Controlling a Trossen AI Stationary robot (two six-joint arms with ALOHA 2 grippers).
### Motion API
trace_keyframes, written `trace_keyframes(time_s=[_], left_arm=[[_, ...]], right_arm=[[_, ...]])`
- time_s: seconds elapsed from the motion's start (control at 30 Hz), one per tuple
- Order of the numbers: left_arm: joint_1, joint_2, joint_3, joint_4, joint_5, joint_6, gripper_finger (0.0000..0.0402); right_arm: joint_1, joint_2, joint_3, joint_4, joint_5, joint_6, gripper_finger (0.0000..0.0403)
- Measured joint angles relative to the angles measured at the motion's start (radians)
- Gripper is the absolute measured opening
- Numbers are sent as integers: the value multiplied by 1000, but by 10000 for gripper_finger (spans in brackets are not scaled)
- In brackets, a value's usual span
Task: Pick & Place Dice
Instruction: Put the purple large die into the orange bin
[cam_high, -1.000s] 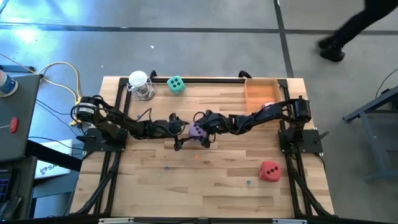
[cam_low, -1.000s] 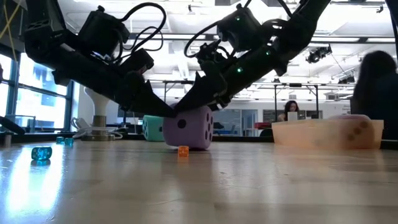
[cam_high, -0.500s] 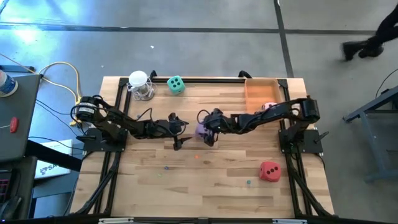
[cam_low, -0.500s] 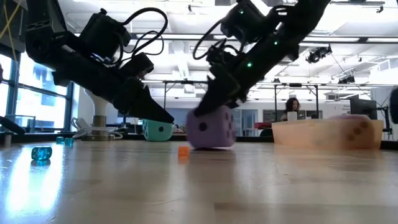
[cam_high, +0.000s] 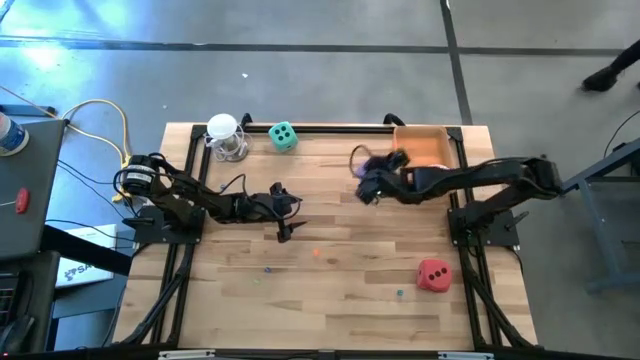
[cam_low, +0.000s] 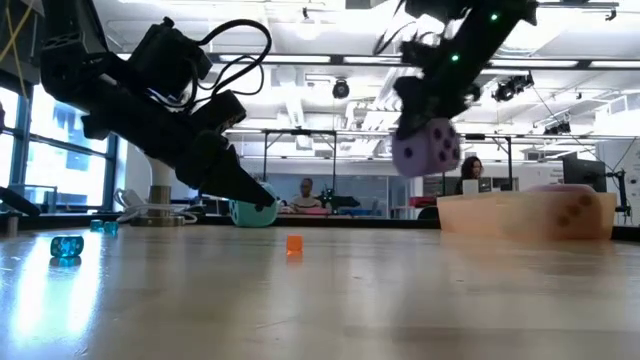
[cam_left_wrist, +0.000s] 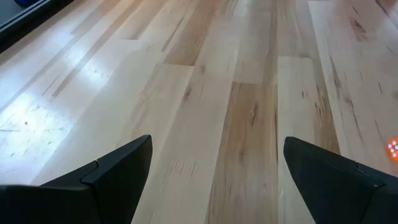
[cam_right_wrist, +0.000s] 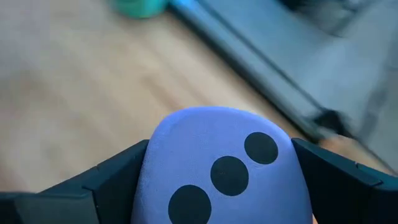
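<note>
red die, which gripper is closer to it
Right. The right gripper is up near the orange bin, holding the purple die; the left gripper sits farther from the red die, mid-table.

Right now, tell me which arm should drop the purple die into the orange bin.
Right. The right pincer already holds the purple die aloft near the orange bin. The left pincer is open, empty and farther away.

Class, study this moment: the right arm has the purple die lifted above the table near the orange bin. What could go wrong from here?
1. The purple die looks soft and hangs off the table in the right gripper; it might squeeze out and drop short.
2. The orange bin already holds a pink die, so the purple one may bounce off it.
3. The open left gripper hovers mid-table, perhaps in the return path.
</note>
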Motion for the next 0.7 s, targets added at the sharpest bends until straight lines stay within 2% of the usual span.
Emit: trace_keyframes(time_s=[0.27, 0.7], left_arm=[[-2, 0, 0, -3, 2, -15, 353], [-2, 1, 0, -27, 2, -27, 353]], right_arm=[[-173, -64, 1, -211, 42, 244, 350], [-398, -55, 2, -251, 34, 283, 350]])
